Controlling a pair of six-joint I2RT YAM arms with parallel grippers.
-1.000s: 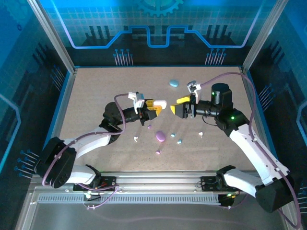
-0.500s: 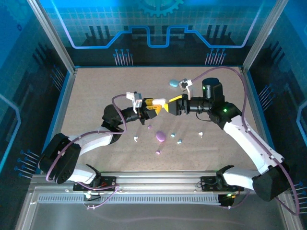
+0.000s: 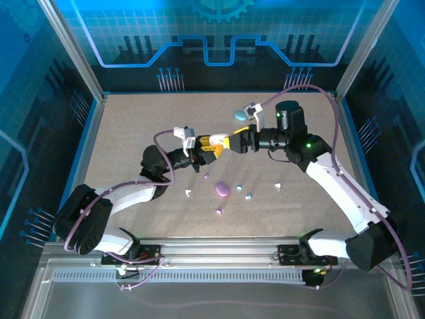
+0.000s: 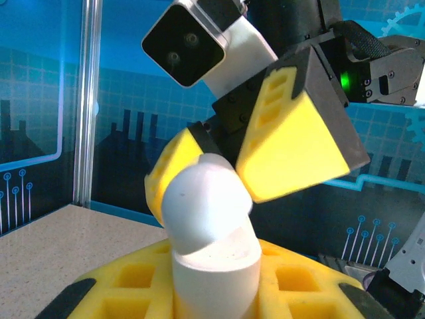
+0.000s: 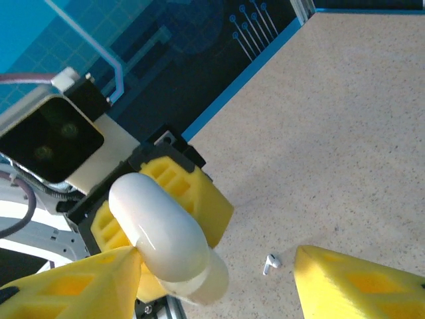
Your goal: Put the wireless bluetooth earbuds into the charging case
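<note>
White charging case [image 4: 214,272] clamped in left gripper [image 3: 210,145]; right gripper [image 3: 232,142] half-spread astride its lid [image 4: 206,203] | step, likely: lid-opening | white earbuds [image 3: 188,193] loose on table [image 3: 133,133], 7 and 4 o'clock | next: hinge lid back gently

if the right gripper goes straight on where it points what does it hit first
Likely the white rounded plastic charging case clamped in the left gripper; the right gripper has open jaws around it.
</note>
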